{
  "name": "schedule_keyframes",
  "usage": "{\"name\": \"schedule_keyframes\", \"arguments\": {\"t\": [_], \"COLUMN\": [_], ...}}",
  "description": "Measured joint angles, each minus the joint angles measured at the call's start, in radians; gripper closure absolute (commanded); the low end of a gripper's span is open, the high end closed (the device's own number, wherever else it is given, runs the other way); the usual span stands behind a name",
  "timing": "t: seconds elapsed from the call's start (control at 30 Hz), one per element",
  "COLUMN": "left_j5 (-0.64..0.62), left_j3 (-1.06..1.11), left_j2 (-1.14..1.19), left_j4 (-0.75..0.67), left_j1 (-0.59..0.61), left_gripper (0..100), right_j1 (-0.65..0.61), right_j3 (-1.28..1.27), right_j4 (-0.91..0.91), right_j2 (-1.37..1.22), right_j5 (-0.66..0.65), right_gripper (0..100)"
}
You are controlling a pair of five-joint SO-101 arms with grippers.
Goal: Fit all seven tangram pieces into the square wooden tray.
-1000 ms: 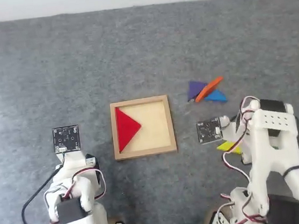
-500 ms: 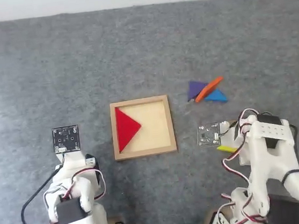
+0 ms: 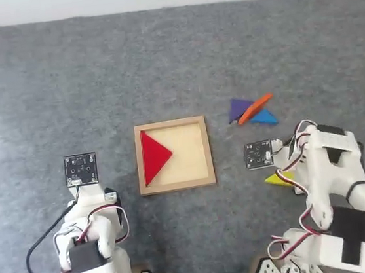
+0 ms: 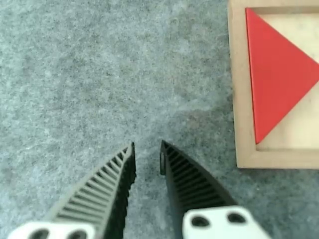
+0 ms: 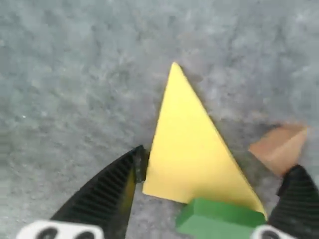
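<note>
The square wooden tray (image 3: 178, 185) lies mid-table with a red triangle (image 3: 153, 155) flat against its left wall. Purple, orange and blue pieces (image 3: 252, 110) lie stacked to the right of the tray, farther back. My right gripper (image 5: 217, 174) is open low over the carpet, its fingers straddling a yellow triangle (image 5: 192, 149), and one fingertip (image 5: 135, 163) touches the triangle's edge. A green piece (image 5: 219, 219) and a tan piece (image 5: 279, 145) lie beside the triangle. My left gripper (image 4: 147, 149) hovers over bare carpet left of the tray, almost shut and holding nothing.
The right arm (image 3: 328, 172) covers most of the yellow triangle (image 3: 278, 178) in the high view. The left arm (image 3: 87, 226) stands near the front edge. Grey carpet runs wide behind the tray up to a pale wall.
The right arm's wrist dipped toward the front and then shifted back over the yellow triangle. The left arm, the tray and the other pieces have not moved.
</note>
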State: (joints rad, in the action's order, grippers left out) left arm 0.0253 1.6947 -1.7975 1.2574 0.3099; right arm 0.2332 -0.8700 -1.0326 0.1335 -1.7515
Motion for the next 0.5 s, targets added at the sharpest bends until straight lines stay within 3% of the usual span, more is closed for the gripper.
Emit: {"name": "schedule_keyframes", "arguments": {"t": [0.23,0.5], "left_j5": [0.000,0.000], "left_j3": [0.000,0.000], "left_j2": [0.000,0.000], "left_j4": [0.000,0.000], "left_j1": [0.000,0.000], "left_gripper": [92,92], "right_j1": [0.037,0.014], "right_j3": [0.023,0.025], "right_j4": [0.021,0.057], "right_j2": [-0.005,-0.005], "right_j5": [0.006,0.239], "right_gripper": [85.7,93.8]}}
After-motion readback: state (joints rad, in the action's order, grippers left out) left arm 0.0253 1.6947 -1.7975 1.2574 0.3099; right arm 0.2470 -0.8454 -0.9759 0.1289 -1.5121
